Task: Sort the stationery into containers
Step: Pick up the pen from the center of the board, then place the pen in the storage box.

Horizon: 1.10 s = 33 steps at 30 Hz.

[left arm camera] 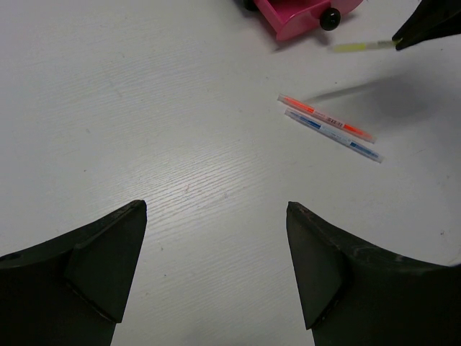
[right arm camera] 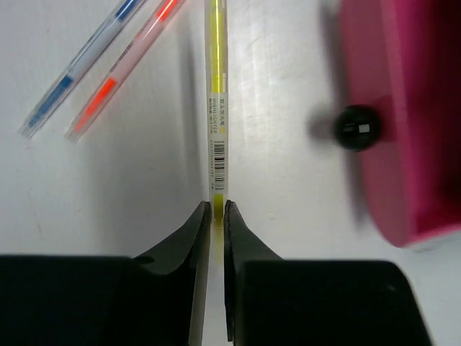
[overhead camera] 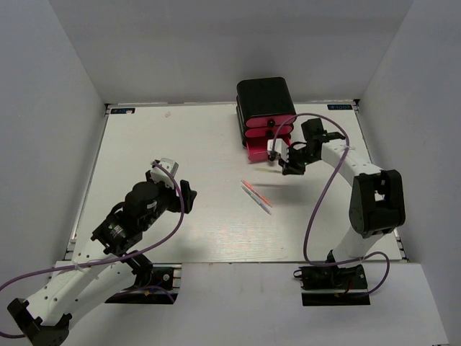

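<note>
My right gripper [overhead camera: 288,164] [right arm camera: 216,207] is shut on a thin yellow stick [right arm camera: 216,94] and holds it above the table, just in front of the open bottom pink-red drawer [overhead camera: 258,150] [right arm camera: 403,122] of the black box [overhead camera: 265,99]. The stick also shows in the left wrist view [left arm camera: 360,47]. An orange pen [overhead camera: 253,190] [left arm camera: 324,117] [right arm camera: 119,72] and a blue pen [overhead camera: 261,201] [left arm camera: 333,134] [right arm camera: 75,68] lie side by side at mid-table. My left gripper [overhead camera: 171,173] [left arm camera: 216,245] is open and empty above bare table at the left.
The drawer's black knob [right arm camera: 356,127] [left arm camera: 330,18] is behind the held stick. White walls enclose the table [overhead camera: 180,144] on three sides. The right arm's purple cable [overhead camera: 317,209] loops over the table's right side.
</note>
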Each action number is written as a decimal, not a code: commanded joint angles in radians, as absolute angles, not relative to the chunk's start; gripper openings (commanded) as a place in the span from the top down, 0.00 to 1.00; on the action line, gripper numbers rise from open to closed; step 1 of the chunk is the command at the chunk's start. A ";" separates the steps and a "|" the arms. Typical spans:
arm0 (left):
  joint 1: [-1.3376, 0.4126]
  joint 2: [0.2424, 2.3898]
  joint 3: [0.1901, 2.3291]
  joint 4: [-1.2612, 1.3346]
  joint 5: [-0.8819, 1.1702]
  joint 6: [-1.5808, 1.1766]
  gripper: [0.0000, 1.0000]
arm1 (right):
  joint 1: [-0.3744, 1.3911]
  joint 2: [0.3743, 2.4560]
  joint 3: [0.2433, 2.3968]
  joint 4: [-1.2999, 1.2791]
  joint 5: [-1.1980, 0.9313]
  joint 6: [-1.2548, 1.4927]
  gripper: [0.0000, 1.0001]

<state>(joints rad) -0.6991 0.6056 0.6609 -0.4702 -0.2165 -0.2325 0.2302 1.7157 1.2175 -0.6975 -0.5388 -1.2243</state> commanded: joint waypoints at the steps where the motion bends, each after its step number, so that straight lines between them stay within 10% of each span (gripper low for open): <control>1: -0.695 0.597 0.663 -0.457 -0.201 -0.224 0.12 | 0.233 1.652 1.278 -0.635 -0.574 -1.167 1.00; 17: -0.695 0.606 0.663 -0.457 -0.210 -0.224 0.12 | 0.265 1.854 1.526 -0.431 -0.351 -1.195 1.00; 22: -0.695 0.615 0.663 -0.457 -0.210 -0.224 0.12 | 0.270 1.902 1.549 -0.445 -0.322 -1.210 0.92; 26: -0.695 0.615 0.663 -0.457 -0.210 -0.224 0.12 | 0.275 1.904 1.528 -0.428 -0.316 -1.207 0.58; 33: -0.695 0.635 0.663 -0.420 -0.177 -0.247 0.16 | 0.270 1.853 1.493 -0.423 -0.357 -1.163 0.60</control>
